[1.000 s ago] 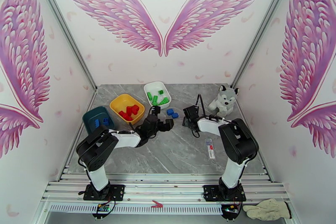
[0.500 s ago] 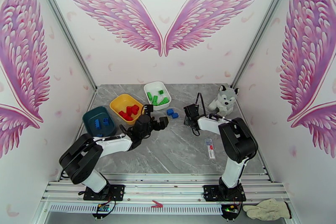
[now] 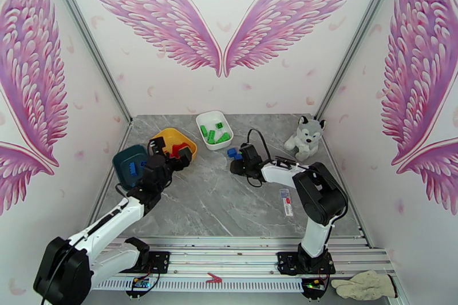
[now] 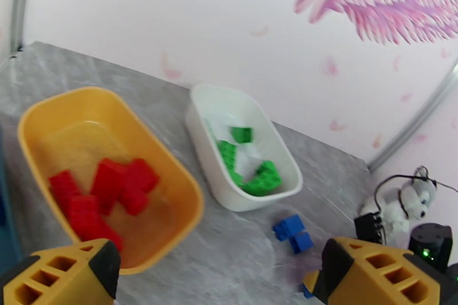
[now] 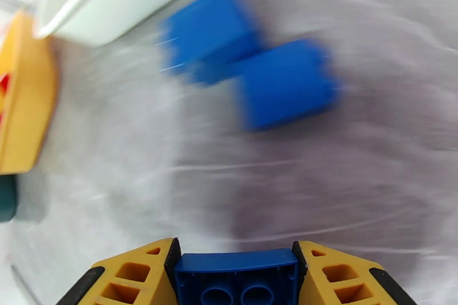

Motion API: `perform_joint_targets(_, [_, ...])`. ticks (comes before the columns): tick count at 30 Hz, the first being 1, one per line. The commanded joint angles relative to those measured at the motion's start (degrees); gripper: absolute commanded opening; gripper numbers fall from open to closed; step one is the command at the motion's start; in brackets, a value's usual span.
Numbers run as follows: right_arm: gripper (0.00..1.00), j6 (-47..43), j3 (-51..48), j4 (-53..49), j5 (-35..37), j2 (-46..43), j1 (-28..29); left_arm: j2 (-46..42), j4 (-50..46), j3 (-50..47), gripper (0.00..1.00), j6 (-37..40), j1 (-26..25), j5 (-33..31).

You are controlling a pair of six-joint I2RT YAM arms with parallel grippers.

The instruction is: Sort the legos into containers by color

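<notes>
Legos [image 4: 292,233] on grey marbled table [image 3: 229,203], pink-winged walls [image 3: 223,26]

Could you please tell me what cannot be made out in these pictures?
- Top view: the left arm's fingers cover part of the yellow rounded plastic dish and its red bricks.
- Right wrist view: the two loose blue studded bricks are motion-blurred.
- Right wrist view: the blue plastic brick between the right fingers is cut by the bottom edge.
- Left wrist view: the dark teal dish is cut by the left edge.

left pincer [image 3: 170,150] near yellow dish [image 3: 167,133]; right pincer [image 3: 235,167] beside blue legos [image 3: 232,153].
</notes>
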Motion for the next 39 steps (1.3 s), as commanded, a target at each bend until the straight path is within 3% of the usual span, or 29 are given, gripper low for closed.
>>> perform_joint_targets(1, [0.43,3.3,5.2,5.7,-10.6,3.3,3.3,-2.4,-7.0,-2.3,0.99,-0.6,5.9,0.6])
perform_joint_targets(7, [0.43,9.6,15.5,12.9,-21.4,11.9,8.3,-1.3,-2.3,-5.4,0.99,-7.7,22.6,13.3])
perform_joint_targets(15, [0.42,20.2,32.1,23.7,-31.6,25.8,13.5,-3.9,1.9,-7.2,0.99,-14.9,35.5,19.9])
perform_joint_targets(21, [0.41,28.4,48.4,29.7,-36.0,36.8,16.3,-9.0,0.4,-8.8,0.99,-16.5,39.0,21.0])
perform_joint_targets(26, [0.41,31.9,65.1,27.0,-38.2,45.9,18.6,-13.9,-2.2,-9.3,0.99,-17.6,43.6,24.0])
perform_joint_targets(29, [0.52,29.2,73.3,20.4,-38.0,49.4,19.9,-15.7,-3.6,-8.8,0.99,-17.8,45.5,26.0])
perform_joint_targets(31, [0.66,28.6,74.3,19.2,-37.1,50.0,20.1,-16.8,-4.1,-8.8,0.99,-18.1,46.5,26.9])
perform_joint_targets(33, [0.72,28.5,74.1,19.3,-37.1,49.9,19.8,-17.5,-4.5,-8.8,0.99,-18.3,47.1,27.4])
perform_joint_targets(39, [0.74,25.1,67.9,19.7,-36.9,45.1,19.4,-17.5,-4.1,-8.4,0.99,-18.5,47.3,28.2])
